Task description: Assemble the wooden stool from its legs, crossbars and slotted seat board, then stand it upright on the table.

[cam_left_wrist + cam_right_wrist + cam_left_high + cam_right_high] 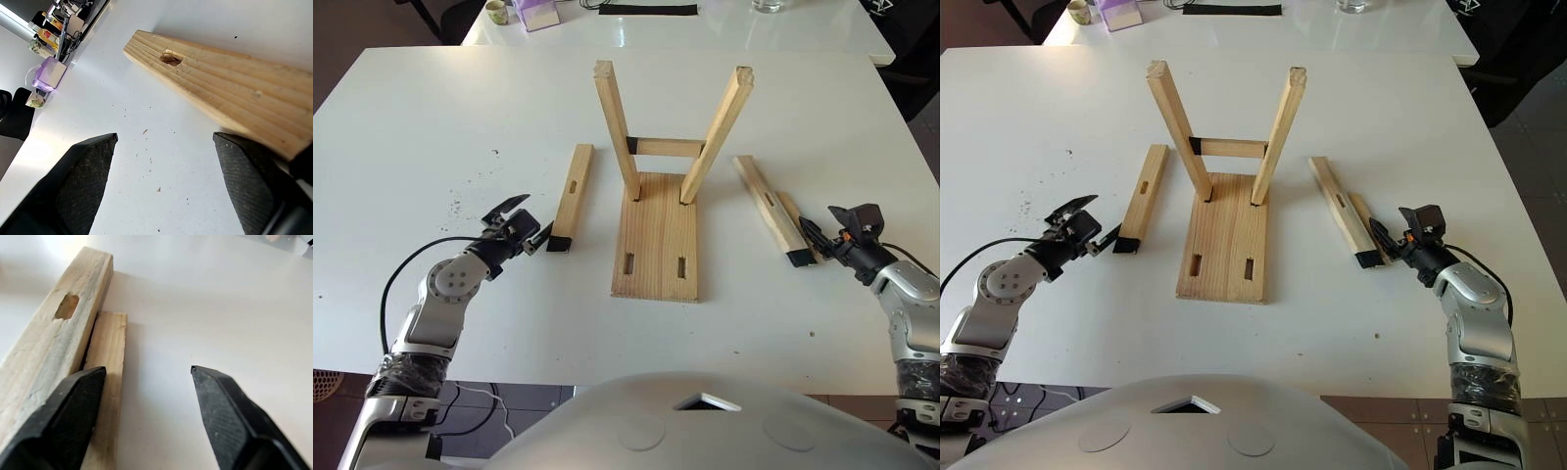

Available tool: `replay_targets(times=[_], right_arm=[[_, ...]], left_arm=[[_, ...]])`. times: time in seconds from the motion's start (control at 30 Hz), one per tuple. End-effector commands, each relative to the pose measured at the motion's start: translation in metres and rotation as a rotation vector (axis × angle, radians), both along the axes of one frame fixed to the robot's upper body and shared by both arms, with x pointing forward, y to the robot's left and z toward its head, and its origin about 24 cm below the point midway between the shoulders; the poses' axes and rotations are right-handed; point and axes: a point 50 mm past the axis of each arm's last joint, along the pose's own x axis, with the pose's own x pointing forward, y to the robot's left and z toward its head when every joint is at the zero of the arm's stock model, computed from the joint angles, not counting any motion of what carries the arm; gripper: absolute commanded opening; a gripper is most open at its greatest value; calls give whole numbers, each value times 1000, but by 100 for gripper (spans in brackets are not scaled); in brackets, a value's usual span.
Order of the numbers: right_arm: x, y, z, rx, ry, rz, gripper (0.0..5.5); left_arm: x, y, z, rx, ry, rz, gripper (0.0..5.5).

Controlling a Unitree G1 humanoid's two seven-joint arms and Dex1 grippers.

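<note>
Half done: upright legs (618, 132) and crossbar (668, 148) seated in seat board (656, 220), near slots (629, 262) empty; loose leg (573, 196) at 9 o'clock, spare leg (767, 206) plus probably second crossbar (797, 221) at 3 o'clock; left gripper (530, 219) and right gripper (822, 224) fingers wide, empty.

Office or lab workroom, not a home. Landmark is the big white table (431, 117), a plain glossy worktop. A second white table (734, 34) stands just behind it and carries desk clutter: a cup (496, 12), a purple box (540, 14), a black strip (648, 9) and a drinking glass (767, 5). A black chair (455, 15) sits beyond the white table's far left corner. Brown tiled floor (1381, 416) shows below its near edge, grey floor (1538, 147) off its right side.
</note>
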Motion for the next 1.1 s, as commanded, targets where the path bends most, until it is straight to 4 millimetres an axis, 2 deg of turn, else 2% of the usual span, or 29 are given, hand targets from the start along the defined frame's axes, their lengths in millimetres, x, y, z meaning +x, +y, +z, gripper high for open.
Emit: replay_targets(times=[0.03, 0.43, 0.7, 0.97, 1.1], right_arm=[[-4, 3, -4, -28, 31, 57, 320], [-7, 16, 1, 2, -7, 125, 320], [-20, 30, -12, -11, 48, 172, 320], [-32, 13, -27, -53, 116, 85, 320], [-42, 10, -31, -39, 131, 52, 312]], left_arm=[[-14, 4, -19, 30, 138, -4, 365], [-20, -7, -9, 5, 159, -48, 365], [-20, -6, -9, 15, 171, -45, 365], [-24, -8, -6, 21, 189, -83, 365], [-43, -10, -1, 52, 268, -200, 366]])
